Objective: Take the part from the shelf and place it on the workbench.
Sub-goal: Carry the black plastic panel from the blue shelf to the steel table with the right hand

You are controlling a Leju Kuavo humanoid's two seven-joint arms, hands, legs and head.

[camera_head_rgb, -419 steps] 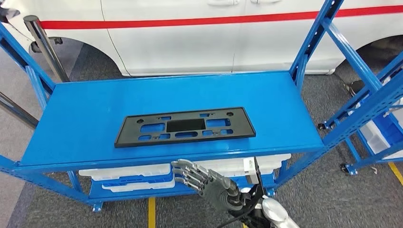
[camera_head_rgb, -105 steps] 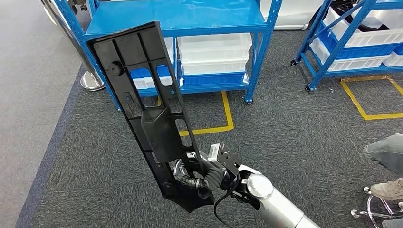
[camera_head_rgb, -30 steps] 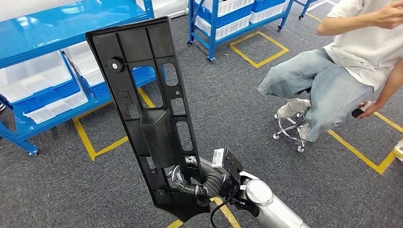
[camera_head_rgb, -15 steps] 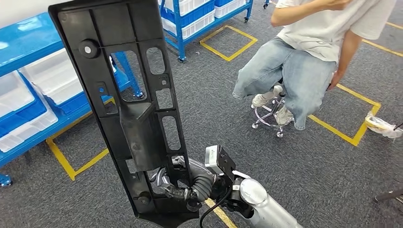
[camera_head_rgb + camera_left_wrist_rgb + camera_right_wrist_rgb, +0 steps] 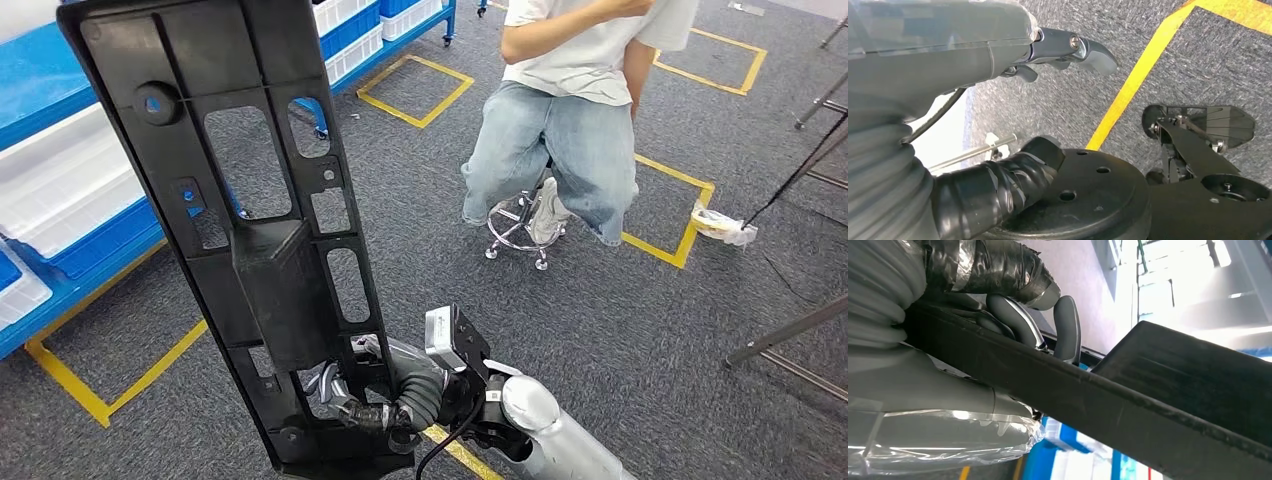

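While the right hand [image 5: 375,400] grips the black part [image 5: 240,220] by its lower end, upright over the carpet, the long, stiff, likely light panel looks top-heavy, better held nearer its middle; the left hand [image 5: 1063,50] hangs unclenched, holding nothing.

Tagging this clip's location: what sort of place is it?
Likely a workshop or factory test floor: blue shelving with white bins, yellow floor markings on grey carpet, right hand carrying a black part.

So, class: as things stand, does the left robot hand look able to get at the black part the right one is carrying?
Probably not at once: the left robot hand hangs over the carpet, while the right robot hand holds the black part upright.
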